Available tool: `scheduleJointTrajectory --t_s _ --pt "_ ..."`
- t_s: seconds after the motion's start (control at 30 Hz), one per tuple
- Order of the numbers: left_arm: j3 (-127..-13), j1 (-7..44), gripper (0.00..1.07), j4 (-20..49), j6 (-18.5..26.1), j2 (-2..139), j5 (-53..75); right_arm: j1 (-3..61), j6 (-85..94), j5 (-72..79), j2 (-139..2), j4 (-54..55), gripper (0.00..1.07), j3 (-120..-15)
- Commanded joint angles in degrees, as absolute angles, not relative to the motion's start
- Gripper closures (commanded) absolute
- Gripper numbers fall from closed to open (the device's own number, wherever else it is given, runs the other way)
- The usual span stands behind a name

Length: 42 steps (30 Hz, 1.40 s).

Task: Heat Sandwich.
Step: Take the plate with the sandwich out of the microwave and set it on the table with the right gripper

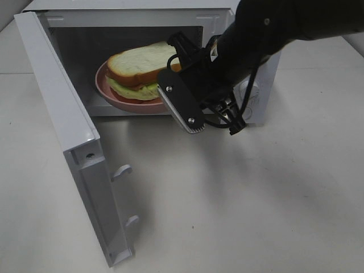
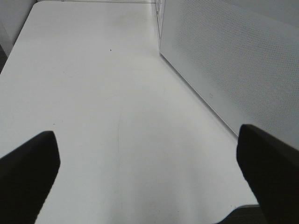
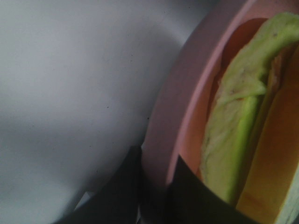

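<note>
Two slices of bread with green filling make the sandwich (image 1: pixel 141 71), lying on a pink plate (image 1: pixel 122 102) inside the open microwave (image 1: pixel 74 122), just beyond the right pincer (image 3: pixel 156 184), which pinches the plate's rim. Off to the side, the left pincer (image 2: pixel 149 177) hangs spread wide over the bare desk (image 2: pixel 93 93) (no lettering readable anywhere).

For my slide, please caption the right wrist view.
Right gripper pinching the pink plate's rim, sandwich on it.
</note>
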<state>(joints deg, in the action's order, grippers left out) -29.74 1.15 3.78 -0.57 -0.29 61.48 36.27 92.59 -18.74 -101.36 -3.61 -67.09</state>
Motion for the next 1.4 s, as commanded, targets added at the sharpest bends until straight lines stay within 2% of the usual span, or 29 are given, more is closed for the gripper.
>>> scheduleJointTrajectory --t_s 0.03,0.53,1.4 --pt "-29.6 1.4 0.09 3.9 -0.6 -1.1 61.4 36.1 92.2 -13.1 -97.5 -3.8 1.07 -63.1" --pt "-29.6 1.4 0.09 3.9 -0.6 -1.1 61.4 36.2 90.1 -9.9 -84.7 -3.8 1.07 -48.8" --pt "-29.6 1.4 0.09 3.9 -0.6 -1.1 61.4 36.2 83.0 -13.5 -64.8 -4.3 1.07 -33.0"
